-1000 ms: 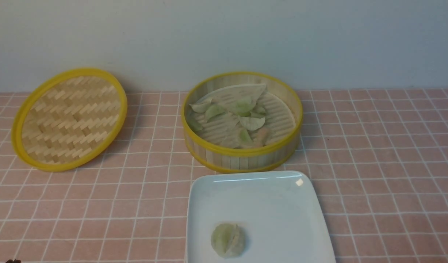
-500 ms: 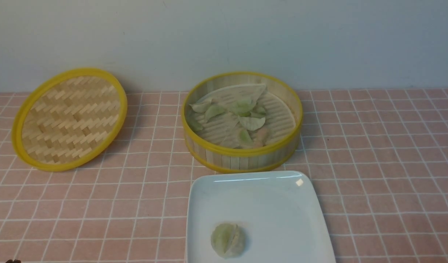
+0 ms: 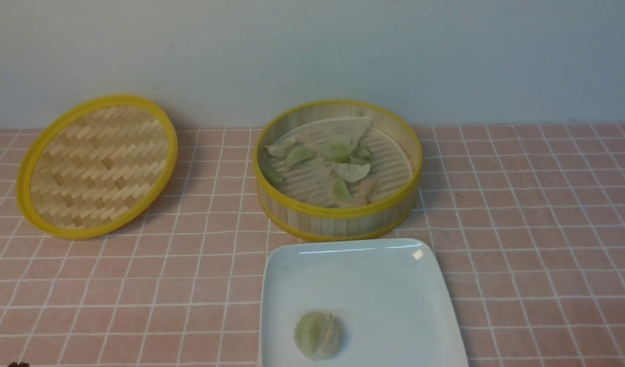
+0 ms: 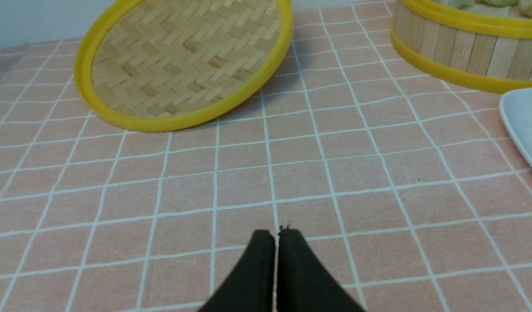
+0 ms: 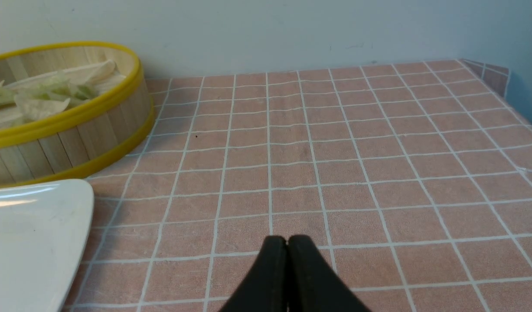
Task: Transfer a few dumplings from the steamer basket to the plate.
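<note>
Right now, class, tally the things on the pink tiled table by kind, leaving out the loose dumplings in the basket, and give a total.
Round bamboo steamer basket with yellow rims: 1
Flat woven yellow-rimmed bamboo lid: 1
Glossy white rounded-square plate: 1
Pale green pleated dumpling on the plate: 1
Total: 4

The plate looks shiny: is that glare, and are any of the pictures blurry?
Front view: the plate shows a bright streak and spot of glare near its far rim; the picture is slightly soft, and the lid casts a soft shadow to its right. Right wrist view: glare on the plate's edge. Left wrist view: sharp tiles, the left gripper dark.
</note>
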Controlling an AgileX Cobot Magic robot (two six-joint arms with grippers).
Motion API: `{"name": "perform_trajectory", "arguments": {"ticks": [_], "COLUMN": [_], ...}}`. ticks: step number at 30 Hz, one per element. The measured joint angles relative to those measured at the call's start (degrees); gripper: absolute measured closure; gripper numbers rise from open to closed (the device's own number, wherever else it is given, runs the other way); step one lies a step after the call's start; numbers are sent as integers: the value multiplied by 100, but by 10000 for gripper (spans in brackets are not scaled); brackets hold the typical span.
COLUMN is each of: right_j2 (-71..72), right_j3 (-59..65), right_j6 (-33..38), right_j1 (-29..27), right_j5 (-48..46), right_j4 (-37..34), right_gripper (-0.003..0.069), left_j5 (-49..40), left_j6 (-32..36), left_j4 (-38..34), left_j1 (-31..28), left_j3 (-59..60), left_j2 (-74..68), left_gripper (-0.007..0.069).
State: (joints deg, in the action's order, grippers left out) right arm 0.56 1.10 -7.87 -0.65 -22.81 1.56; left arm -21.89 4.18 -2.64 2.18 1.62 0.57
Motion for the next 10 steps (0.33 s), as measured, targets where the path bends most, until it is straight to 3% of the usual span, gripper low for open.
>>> {"name": "perform_trajectory", "arguments": {"ticks": [10], "right_j2": [0], "right_j3": [0], "right_j6": [-41], "right_j1": [0], "right_j5": [0], "right_j4": [0], "right_gripper": [673], "left_j5": [0], "left_j6": [0], "left_j4": [0], "left_j1": [0], "left_j3": [0], "left_j2": [0], "left_gripper": [631]}}
